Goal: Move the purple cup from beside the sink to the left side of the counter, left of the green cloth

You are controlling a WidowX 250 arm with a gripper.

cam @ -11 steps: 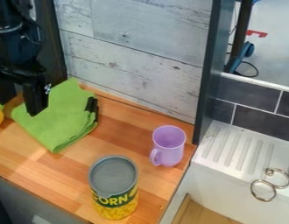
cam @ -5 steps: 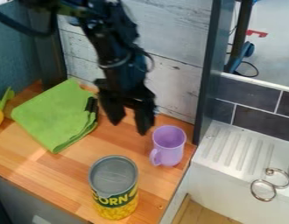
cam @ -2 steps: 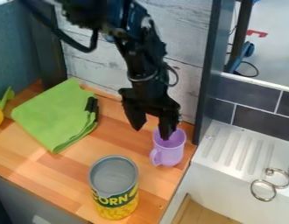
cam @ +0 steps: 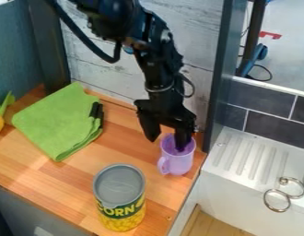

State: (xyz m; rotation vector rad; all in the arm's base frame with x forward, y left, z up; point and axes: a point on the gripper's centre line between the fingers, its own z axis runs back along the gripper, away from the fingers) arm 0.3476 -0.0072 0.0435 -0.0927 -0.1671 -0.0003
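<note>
One pincer (cam: 166,144) finger (cam: 181,137) sank deeper into the mug (cam: 178,163).

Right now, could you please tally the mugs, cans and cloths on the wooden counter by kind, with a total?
Mugs: 1, the purple mug
Cans: 1, the grey-topped can
Cloths: 1, the folded green cloth
Total: 3

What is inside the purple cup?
One finger of the gripper appears to dip into the cup; the cup's bottom is hidden by that finger and the near wall.
</note>
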